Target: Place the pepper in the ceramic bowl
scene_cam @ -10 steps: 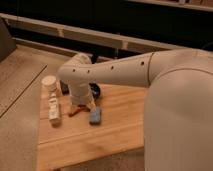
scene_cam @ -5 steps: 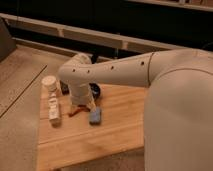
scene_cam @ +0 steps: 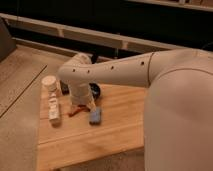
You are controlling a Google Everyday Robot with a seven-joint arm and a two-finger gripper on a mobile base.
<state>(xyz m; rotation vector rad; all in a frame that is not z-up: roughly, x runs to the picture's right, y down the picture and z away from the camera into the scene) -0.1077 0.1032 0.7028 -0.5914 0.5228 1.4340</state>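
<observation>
On my worktop [scene_cam: 117, 135] a pale cylinder [scene_cam: 50, 82] stands leftmost. The pepper [scene_cam: 74, 113] lies on the wood well below the pincer [scene_cam: 82, 104]; that is partly open, not clamped. Next comes the sponge [scene_cam: 95, 116], with the bowl [scene_cam: 96, 90] behind, partly hidden by the arm.
</observation>
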